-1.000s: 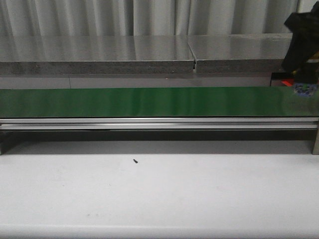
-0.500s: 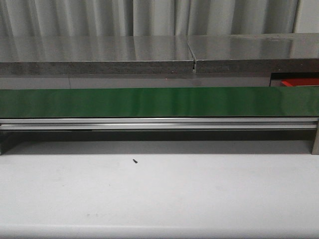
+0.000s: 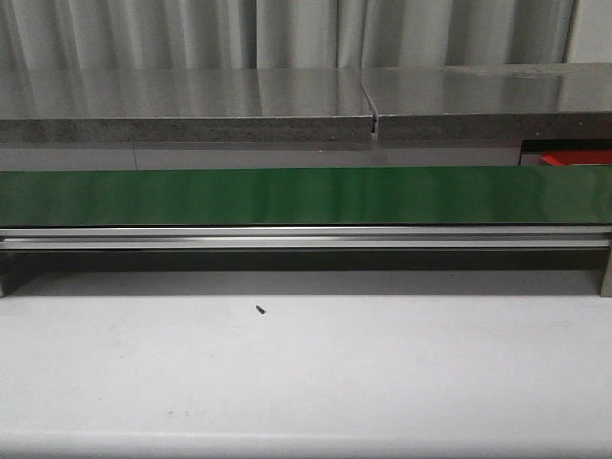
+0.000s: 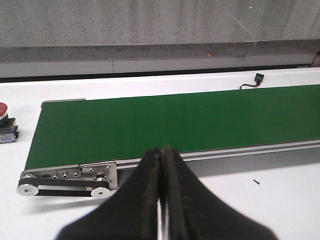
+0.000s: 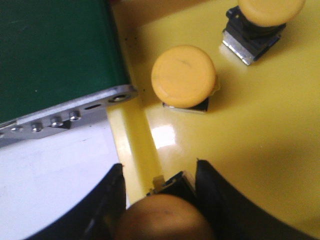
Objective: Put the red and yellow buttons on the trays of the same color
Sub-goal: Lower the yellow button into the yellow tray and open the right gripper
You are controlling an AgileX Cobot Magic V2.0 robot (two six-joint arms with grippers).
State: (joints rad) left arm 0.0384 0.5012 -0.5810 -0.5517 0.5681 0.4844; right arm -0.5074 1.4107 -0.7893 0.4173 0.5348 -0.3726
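The right arm has left the front view; its right gripper [image 5: 160, 200] clasps a yellow-capped button [image 5: 162, 217] over the glossy yellow tray [image 5: 260, 135], two yellow mushroom buttons [image 5: 184, 76] already ahead; left gripper [image 4: 161, 165] clenched, empty.

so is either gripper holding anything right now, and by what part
The right gripper holds a yellow button over the yellow tray, its fingers on either side of the grey body beneath the cap. The left gripper is shut and holds nothing.

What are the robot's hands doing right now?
Left end effector shut, empty, in front of the green belt. Right end effector shut on a yellow button over the yellow tray. Two yellow buttons already there. Nothing blocking.
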